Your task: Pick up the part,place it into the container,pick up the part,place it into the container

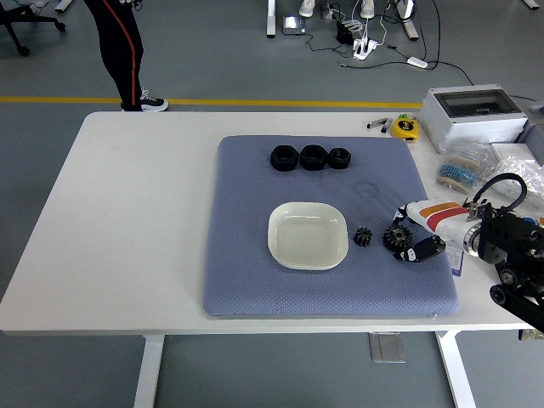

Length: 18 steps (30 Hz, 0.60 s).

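Note:
A white square dish [308, 235] sits in the middle of the blue-grey mat [246, 272]. Just right of the dish lie two black gears, a small one [365, 237] and a larger one [395, 237]. Three black nuts [313, 156] stand in a row at the mat's far side. My right hand [411, 237], white with orange stripes and black fingers [427, 248], is at the mat's right edge, at the larger gear. It is closing around that gear. The left arm is out of the picture.
A grey box [472, 112], a yellow tape measure [405, 127] and bags of small parts [463, 174] crowd the table's right side. A person's legs [119, 42] are beyond the far left corner.

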Available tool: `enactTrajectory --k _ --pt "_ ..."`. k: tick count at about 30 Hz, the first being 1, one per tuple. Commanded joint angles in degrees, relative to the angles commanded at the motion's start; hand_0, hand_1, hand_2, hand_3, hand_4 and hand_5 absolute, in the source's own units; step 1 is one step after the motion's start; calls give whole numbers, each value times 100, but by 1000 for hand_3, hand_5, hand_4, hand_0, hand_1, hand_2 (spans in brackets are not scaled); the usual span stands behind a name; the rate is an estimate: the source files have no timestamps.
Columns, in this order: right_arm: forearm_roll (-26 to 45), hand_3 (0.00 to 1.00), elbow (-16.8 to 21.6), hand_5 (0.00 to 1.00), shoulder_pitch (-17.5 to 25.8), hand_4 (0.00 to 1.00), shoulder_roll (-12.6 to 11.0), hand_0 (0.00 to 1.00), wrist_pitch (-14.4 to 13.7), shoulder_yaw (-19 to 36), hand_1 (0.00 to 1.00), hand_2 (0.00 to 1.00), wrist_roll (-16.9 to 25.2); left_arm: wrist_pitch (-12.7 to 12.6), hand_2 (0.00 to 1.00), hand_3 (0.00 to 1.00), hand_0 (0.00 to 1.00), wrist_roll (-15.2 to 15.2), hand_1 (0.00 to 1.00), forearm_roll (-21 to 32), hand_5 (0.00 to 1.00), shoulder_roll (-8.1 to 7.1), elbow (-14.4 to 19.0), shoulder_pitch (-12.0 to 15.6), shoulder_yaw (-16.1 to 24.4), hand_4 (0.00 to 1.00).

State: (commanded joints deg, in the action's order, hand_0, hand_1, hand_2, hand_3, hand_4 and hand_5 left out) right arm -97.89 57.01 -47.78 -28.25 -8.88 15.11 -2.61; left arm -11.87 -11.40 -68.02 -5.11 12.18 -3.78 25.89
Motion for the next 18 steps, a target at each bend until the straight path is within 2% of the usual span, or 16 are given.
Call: enactTrajectory --k 4,5,9,10,15,16,18 --pt "68 559 -1 271 20 754 -22 490 -153 -26 543 597 88 3 668 613 643 7 632 24 640 -3 3 -3 -19 619" --pt "89 519 -5 307 24 667 -23 325 -183 -30 437 492 106 4 666 613 643 9 633 30 641 -4 3 -4 -23 618" --pt "160 519 -3 307 36 667 -20 325 -251 -42 437 492 181 5 666 613 643 11 633 23 641 -2 2 -5 -18 618" --pt "179 505 -11 321 42 662 -14 186 -257 -48 380 455 197 9 668 612 643 11 632 17 641 -2 3 -5 -17 618" --pt "233 505 -37 321 60 662 -2 186 -229 -62 380 455 218 12 668 612 643 8 632 4 641 2 3 0 -3 618" --pt "245 492 -27 303 62 676 -7 60 -234 -56 243 379 221 15 669 613 643 5 632 -12 641 3 3 -1 8 617" --pt "287 492 11 303 70 676 -33 60 -262 -22 243 379 227 21 669 613 643 6 632 -19 641 -1 2 -4 8 617"
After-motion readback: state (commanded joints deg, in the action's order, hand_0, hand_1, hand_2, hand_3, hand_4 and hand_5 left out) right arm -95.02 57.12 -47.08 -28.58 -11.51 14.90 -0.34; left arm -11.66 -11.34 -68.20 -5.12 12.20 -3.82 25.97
